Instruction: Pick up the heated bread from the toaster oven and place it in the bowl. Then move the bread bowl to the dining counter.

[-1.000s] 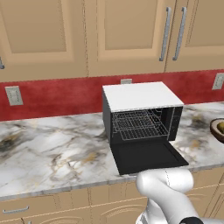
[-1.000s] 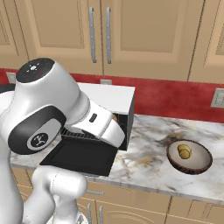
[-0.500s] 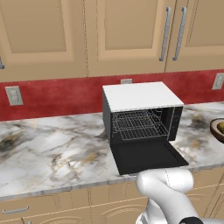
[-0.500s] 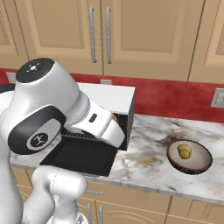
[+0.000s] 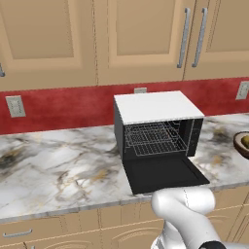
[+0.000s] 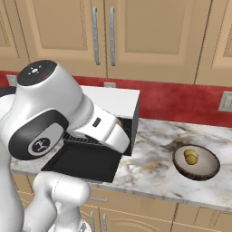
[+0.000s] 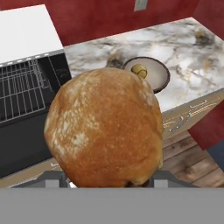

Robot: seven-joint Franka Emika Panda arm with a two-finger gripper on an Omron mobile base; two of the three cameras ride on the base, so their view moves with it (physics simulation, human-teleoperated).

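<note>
With the jaws clamped on the heated bread [image 7: 104, 129], held off the bench's front edge and well short of the bowl [image 7: 148, 74], a loose grip on the lumpy roll risks dropping it to the floor.

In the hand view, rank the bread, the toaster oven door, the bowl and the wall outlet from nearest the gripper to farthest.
1. Bread: in the gripper, close against the camera.
2. Toaster oven door: dropped open, left of the bread.
3. Bowl: on the counter beyond the bread, with a small yellowish thing inside.
4. Wall outlet: on the red wall at the top edge.
</note>
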